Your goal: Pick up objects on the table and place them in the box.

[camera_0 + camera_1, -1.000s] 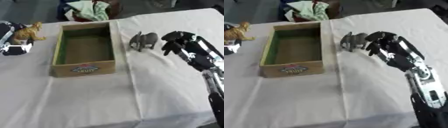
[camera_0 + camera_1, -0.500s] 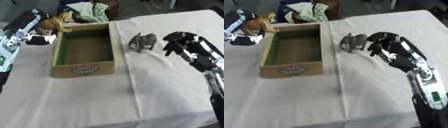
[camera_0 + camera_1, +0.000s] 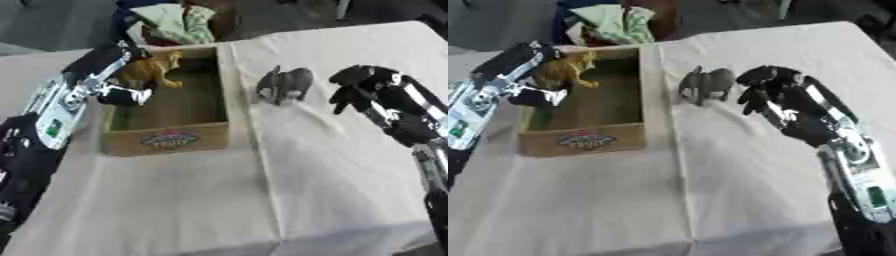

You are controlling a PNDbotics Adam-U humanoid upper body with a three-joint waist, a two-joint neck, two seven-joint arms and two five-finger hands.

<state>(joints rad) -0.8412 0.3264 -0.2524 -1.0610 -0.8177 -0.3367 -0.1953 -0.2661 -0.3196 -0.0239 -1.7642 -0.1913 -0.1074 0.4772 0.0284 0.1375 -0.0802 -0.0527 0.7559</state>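
Note:
An open wooden box [image 3: 210,134] lies left of centre on the white cloth. My left hand [image 3: 115,75] hangs over its back left corner, shut on an orange-brown toy animal [image 3: 150,69] that is above the box's inside. A grey toy elephant [image 3: 285,84] stands on the cloth just right of the box. My right hand [image 3: 363,91] is a little to the right of the elephant, apart from it, with its fingers curled downward and nothing in them.
A heap of green and white cloth [image 3: 179,21] with a dark blue thing lies behind the box, past the table's far edge. The white cloth [image 3: 289,180] stretches bare in front of the box and the elephant.
My left hand has carried the orange-brown toy animal from the far left of the table to above the box. The right hand has stayed beside the elephant.

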